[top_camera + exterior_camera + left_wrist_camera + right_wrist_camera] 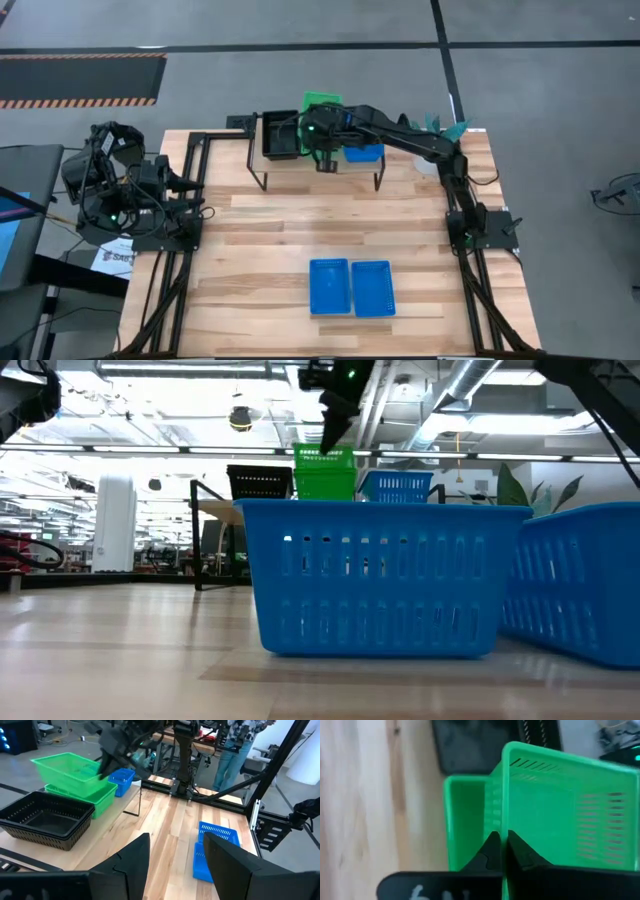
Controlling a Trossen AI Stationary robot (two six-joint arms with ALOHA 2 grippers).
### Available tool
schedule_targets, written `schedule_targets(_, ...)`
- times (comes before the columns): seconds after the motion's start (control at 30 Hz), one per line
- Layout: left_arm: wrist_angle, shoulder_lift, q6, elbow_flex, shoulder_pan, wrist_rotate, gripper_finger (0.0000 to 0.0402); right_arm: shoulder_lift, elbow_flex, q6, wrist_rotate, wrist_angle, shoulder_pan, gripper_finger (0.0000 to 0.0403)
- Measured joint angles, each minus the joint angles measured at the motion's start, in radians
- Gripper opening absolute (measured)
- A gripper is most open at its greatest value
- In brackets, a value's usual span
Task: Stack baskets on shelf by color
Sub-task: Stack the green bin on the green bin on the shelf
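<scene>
On the shelf [292, 164] a stack of black baskets [280, 135] stands at the left and one blue basket [363, 153] at the right. Between them sits a green basket [97, 796], with another green basket [67, 766] tilted over it. My right gripper [502, 836] reaches in from the table's right and is shut on that upper green basket. Two more blue baskets [329, 287] [372, 288] stand side by side on the tabletop near its near edge. My left gripper [172, 865] is open and waits at the table's left edge. My right gripper pinches one wall of the upper green basket at its rim [504, 820], one finger inside the basket and one outside. The fingers [492, 845] come from above, pointing down. The basket hangs tilted over the lower green basket; whether the two touch I cannot tell.
The shelf's thin black legs [265, 180] stand on the wooden tabletop [260, 250]. Black frame rails run along both sides of the table [170, 270] [490, 290]. Bare wood lies between the shelf and the two blue baskets. People stand in the room beyond the table.
</scene>
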Motion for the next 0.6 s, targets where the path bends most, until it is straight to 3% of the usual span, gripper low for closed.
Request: schedule_targets(0.6, -0.001, 0.000, -0.001, 0.000, 0.000, 0.002, 0.0174, 0.003, -0.001, -0.062, -0.027, -0.054, 0.002, 0.0007)
